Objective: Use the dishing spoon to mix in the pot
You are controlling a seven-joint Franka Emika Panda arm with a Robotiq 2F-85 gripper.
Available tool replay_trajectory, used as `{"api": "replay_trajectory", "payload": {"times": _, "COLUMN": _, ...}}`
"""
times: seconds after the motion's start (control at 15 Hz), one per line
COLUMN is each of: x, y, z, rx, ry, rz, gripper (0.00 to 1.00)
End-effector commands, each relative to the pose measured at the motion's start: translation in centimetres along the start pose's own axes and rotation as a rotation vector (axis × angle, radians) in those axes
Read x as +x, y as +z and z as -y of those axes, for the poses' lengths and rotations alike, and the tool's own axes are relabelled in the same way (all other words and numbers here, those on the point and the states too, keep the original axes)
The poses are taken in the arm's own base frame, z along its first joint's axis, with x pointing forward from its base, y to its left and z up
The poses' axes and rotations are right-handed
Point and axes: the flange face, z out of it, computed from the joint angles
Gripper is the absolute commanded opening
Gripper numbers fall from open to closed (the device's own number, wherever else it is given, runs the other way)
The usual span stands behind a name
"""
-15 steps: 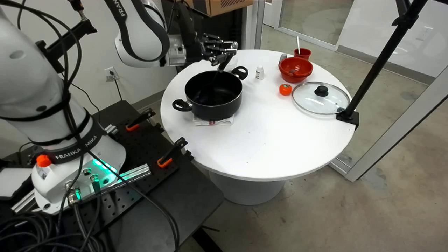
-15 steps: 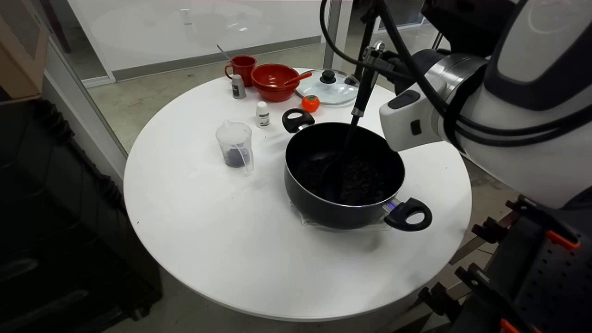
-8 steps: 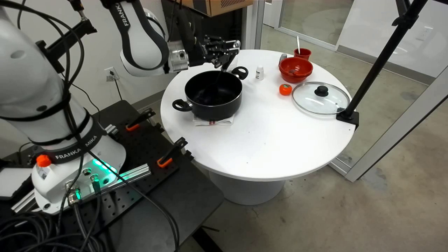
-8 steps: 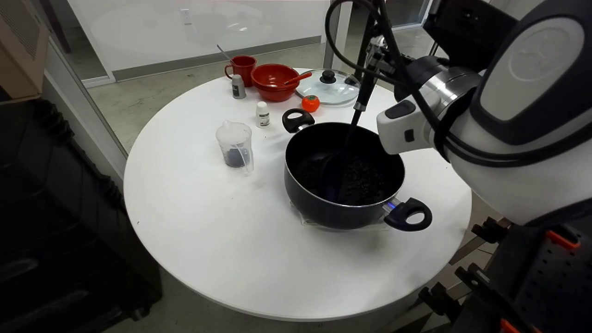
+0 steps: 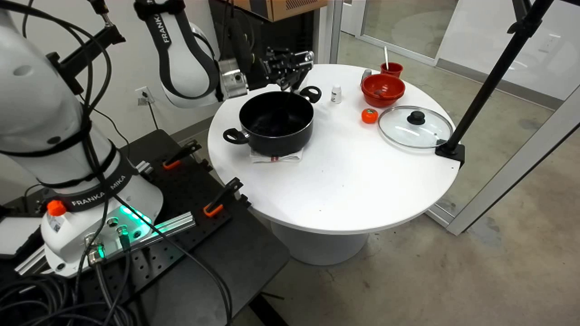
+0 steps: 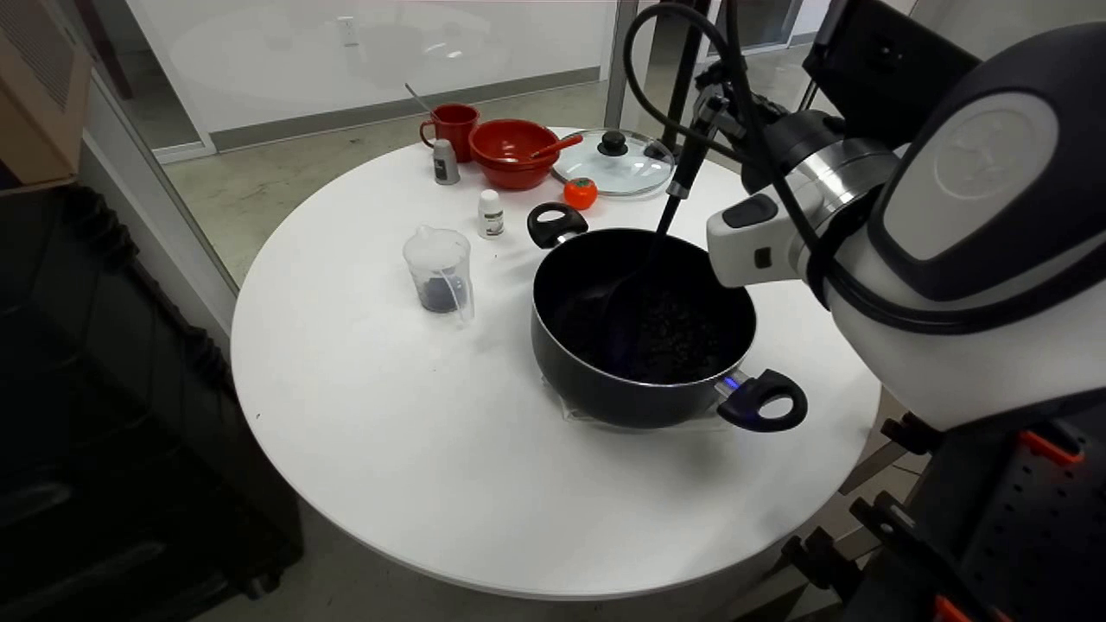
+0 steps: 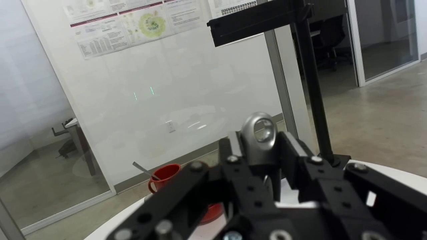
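Nearest, in an exterior view, the black pot (image 6: 622, 401) sits on a cloth (image 5: 289, 158) on the white worktop (image 6: 389, 484). Inside it slants the dishing spoon (image 6: 670, 210) — scoop end down near dark bits (image 6: 678, 337), handle tilted up past the rim. The end effector (image 7: 262, 148) is clamped on that handle; in the wrist view the silver looped tip shows between its fingers. Beyond stand a clear jug (image 6: 436, 259) and a white bottle (image 6: 491, 216), then an orange fruit (image 6: 580, 194) — just beside the glass lid (image 6: 618, 180) — then a red bowl (image 6: 514, 177), a grey shaker (image 6: 445, 162) and a red mug (image 6: 458, 134).
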Motion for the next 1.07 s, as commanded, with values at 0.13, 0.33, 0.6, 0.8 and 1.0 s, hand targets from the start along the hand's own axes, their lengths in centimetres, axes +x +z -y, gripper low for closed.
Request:
{"api": "replay_trajectory", "payload": {"times": 0.13, "x": 0.4, "y": 1.7, "z": 0.9, "rx": 0.005, "ry": 0.015, "rz": 0.097, "gripper": 0.08}}
{"api": "replay_trajectory", "payload": {"times": 0.33, "x": 0.6, "y": 2.7, "z": 1.1, "rx": 0.012, "ry": 0.01, "rz": 0.131, "gripper": 0.08}}
{"api": "replay_trajectory", "payload": {"times": 0.6, "x": 0.9, "y": 3.2, "z": 1.8, "rx": 0.023, "ry": -0.009, "rz": 0.145, "gripper": 0.08}}
{"api": "replay_trajectory", "payload": {"times": 0.8, "x": 0.5, "y": 2.7, "z": 2.9, "rx": 0.023, "ry": -0.032, "rz": 0.135, "gripper": 0.08}}
{"api": "replay_trajectory", "payload": {"times": 1.0, "x": -0.4, "y": 1.9, "z": 4.2, "rx": 0.038, "ry": -0.06, "rz": 0.113, "gripper": 0.08}}
